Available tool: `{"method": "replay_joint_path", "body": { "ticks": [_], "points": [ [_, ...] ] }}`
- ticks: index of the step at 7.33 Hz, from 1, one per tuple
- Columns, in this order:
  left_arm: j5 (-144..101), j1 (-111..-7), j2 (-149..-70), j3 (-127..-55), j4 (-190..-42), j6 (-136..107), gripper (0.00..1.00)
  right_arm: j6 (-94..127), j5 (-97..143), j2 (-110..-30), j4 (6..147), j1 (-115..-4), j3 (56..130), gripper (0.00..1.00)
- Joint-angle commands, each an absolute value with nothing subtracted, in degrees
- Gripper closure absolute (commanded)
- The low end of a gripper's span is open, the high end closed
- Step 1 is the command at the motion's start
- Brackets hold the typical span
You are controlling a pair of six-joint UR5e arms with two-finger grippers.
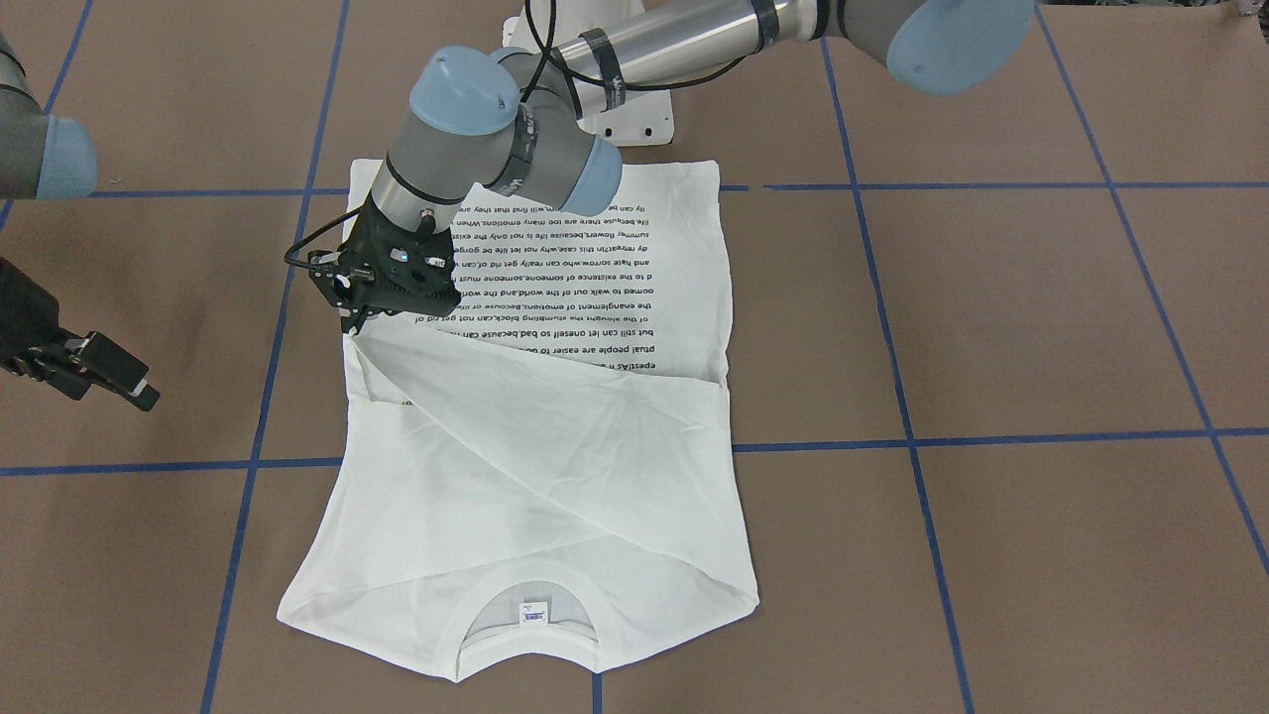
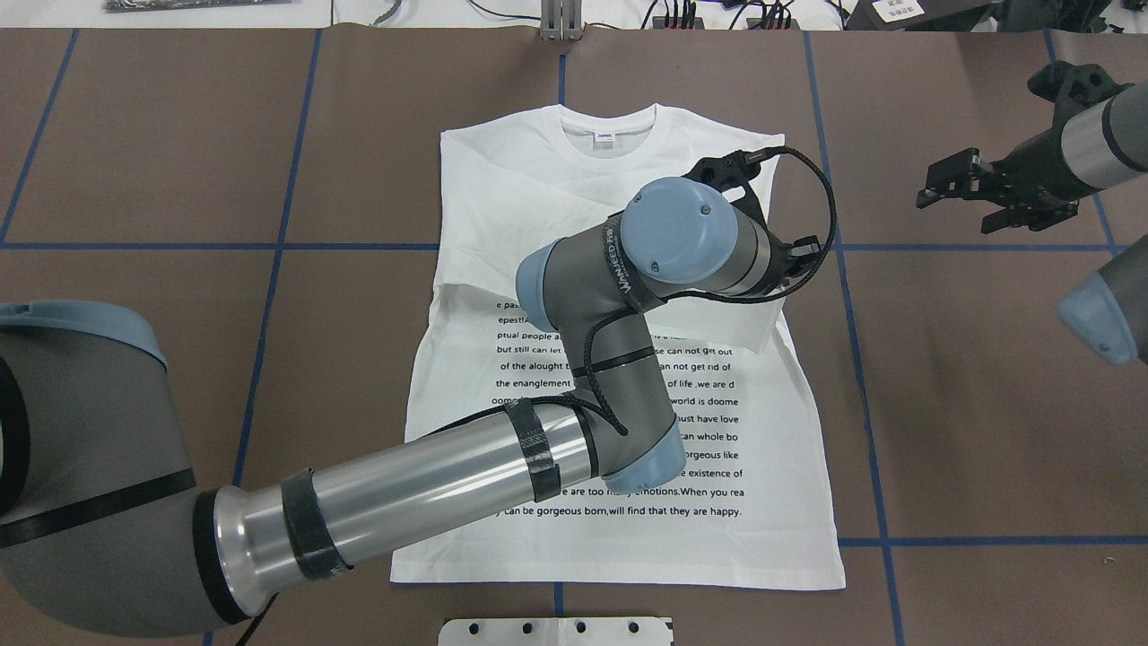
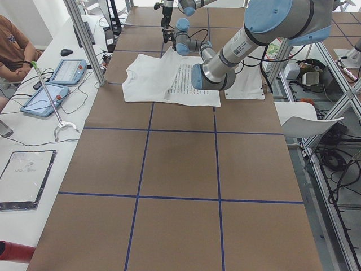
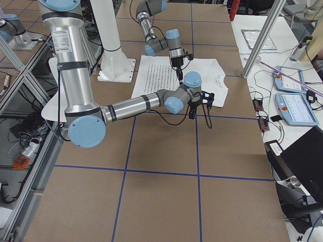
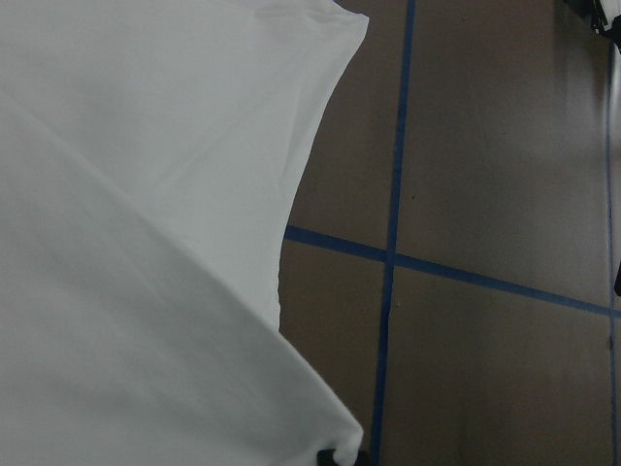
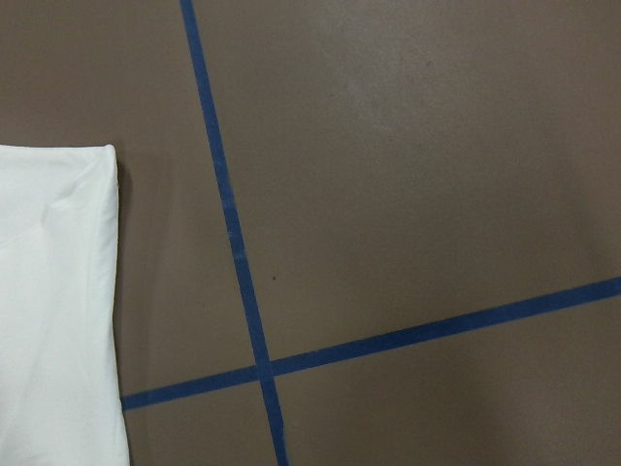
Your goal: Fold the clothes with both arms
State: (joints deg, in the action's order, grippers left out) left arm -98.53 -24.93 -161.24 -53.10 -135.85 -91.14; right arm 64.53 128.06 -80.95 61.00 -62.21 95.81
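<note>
The white long-sleeved T-shirt [image 1: 535, 476] lies flat on the brown table, text side up, its collar [image 1: 530, 595] away from the robot. It also shows in the overhead view [image 2: 538, 179]. My left gripper [image 1: 349, 322] has reached across to the shirt's edge on my right side. It is shut on a sleeve that runs diagonally across the chest, and it holds the cloth slightly lifted. The left wrist view shows the white cloth [image 5: 146, 194] up close. My right gripper [image 2: 960, 202] is open and empty above bare table, well off the shirt; it also shows in the front view [image 1: 109, 392].
Blue tape lines [image 1: 897, 397] divide the brown table into squares. The white pedestal base [image 1: 634, 114] stands just behind the shirt's hem. Tablets and cables [image 3: 45, 99] lie on the operators' bench beside the table. The right wrist view shows a shirt edge [image 6: 49, 291].
</note>
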Motion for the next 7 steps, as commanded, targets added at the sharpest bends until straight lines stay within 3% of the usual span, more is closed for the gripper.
{"method": "replay_joint_path", "body": {
  "ticks": [1,2,3,5,6,7],
  "points": [
    [-96.15,-23.82,-162.42,-50.54,-137.46,-91.14,1.0,64.51,127.97,-81.21,61.0,-62.23,95.8,0.0],
    [-96.15,-23.73,-162.51,-49.49,-138.33,-91.14,0.94,64.51,127.97,-81.21,61.0,-62.23,95.45,0.0],
    [-94.06,-23.64,-162.6,-48.09,-140.34,-91.14,0.71,64.51,127.88,-81.21,61.0,-62.14,95.36,0.0],
    [-93.34,-23.73,-163.12,-47.46,-141.67,-91.14,0.64,64.51,127.88,-82.0,61.0,-62.14,95.71,0.0],
    [-92.64,-23.73,-163.12,-47.37,-141.77,-91.23,0.54,64.51,127.88,-82.0,61.0,-62.14,95.8,0.0],
    [-92.64,-23.73,-163.39,-47.55,-141.85,-91.4,0.36,65.29,127.88,-82.0,60.74,-62.14,96.06,0.0]
  ]
}}
